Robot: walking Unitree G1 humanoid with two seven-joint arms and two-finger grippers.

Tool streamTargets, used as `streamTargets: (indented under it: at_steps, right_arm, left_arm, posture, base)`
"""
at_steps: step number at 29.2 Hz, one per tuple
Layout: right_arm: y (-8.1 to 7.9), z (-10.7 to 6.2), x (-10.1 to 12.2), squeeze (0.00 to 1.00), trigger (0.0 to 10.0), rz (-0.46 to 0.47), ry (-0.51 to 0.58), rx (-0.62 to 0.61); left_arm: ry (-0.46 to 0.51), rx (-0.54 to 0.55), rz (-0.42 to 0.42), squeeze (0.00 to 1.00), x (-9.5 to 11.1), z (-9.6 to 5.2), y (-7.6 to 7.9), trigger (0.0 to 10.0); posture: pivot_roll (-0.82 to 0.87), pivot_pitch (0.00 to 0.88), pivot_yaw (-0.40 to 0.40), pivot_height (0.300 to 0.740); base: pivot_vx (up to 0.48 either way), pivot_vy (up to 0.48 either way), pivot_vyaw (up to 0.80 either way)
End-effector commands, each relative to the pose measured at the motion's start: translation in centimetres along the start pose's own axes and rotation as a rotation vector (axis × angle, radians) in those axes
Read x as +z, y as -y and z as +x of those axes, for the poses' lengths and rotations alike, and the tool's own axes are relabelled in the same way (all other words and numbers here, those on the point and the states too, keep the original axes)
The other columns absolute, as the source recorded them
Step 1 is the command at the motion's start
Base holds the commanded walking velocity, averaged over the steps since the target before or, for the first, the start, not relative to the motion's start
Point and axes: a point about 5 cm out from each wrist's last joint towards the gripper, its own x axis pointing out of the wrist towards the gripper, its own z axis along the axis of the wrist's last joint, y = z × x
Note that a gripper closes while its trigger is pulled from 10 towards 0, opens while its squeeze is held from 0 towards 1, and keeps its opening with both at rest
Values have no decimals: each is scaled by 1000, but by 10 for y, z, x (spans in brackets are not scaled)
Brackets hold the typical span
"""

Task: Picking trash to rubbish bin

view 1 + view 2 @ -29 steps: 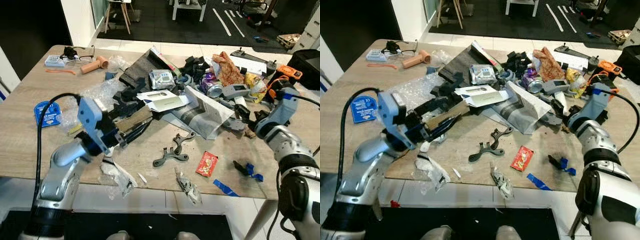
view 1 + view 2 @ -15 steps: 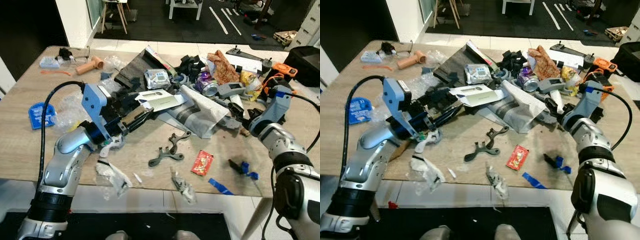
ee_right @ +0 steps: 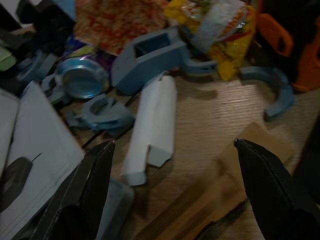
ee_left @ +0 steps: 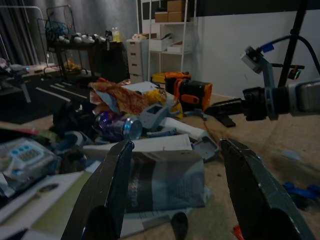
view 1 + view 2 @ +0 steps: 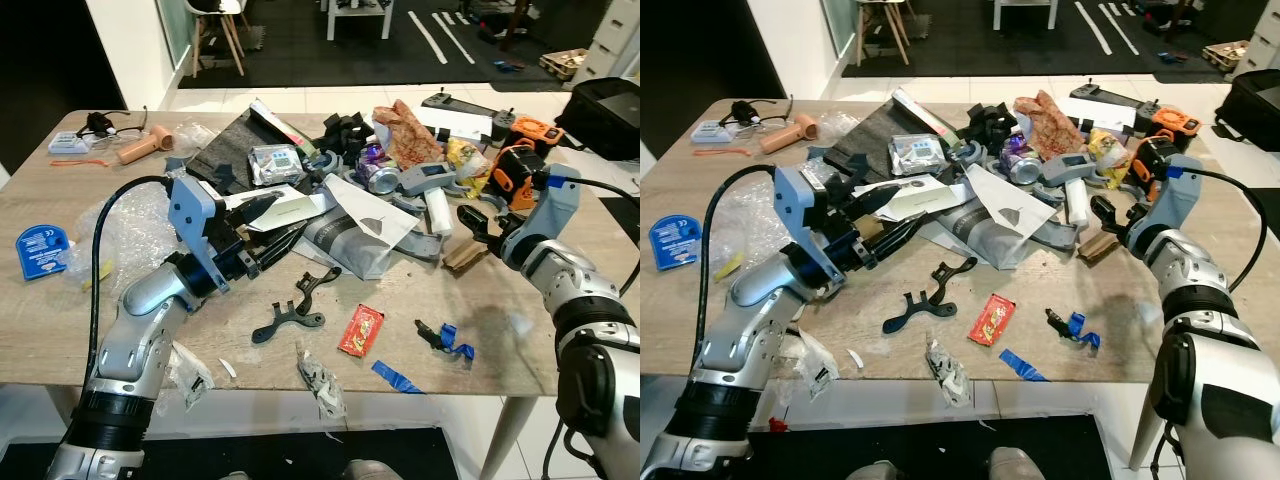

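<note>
Reaching toward the folded grey-and-white newspaper (image 5: 365, 235) in the middle of the cluttered wooden table (image 5: 560, 345), your left gripper (image 5: 902, 232) is spread wide and empty just beside its near-left edge. It looks light and floppy, so pinch a folded edge. Your right gripper (image 5: 1108, 216), off to the paper's right, gapes empty over a brown cardboard scrap (image 3: 250, 165).

Both head views are bright, evenly lit and sharp; both wrist views are dim, soft and slightly blurred.
</note>
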Motion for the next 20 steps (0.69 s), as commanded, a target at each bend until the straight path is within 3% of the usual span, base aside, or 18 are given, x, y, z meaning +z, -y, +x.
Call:
streamTargets:
  at_steps: [1, 6, 17, 20]
  right_arm:
    - [-7, 3, 4, 0, 10000, -17, -2, 27]
    - [-8, 4, 5, 0, 10000, -40, -13, 26]
    - [-12, 5, 5, 0, 10000, -71, -44, 39]
    - [-20, 8, 7, 0, 10000, -43, -37, 90]
  left_arm:
    - [-1, -10, 6, 0, 2, -1, 0, 10000]
    - [-2, 7, -3, 0, 1, 0, 0, 10000]
    - [3, 21, -14, 0, 2, -1, 3, 10000]
    - [1, 69, -5, 0, 1, -4, 2, 10000]
  posture:
    - [-101, 0, -21, 740]
    - [-101, 0, -21, 740]
    - [-103, 0, -19, 740]
    - [-96, 0, -25, 740]
  base:
    - [0, -458, 0]
    - [0, -458, 0]
    - [0, 0, 0]
    - [0, 0, 0]
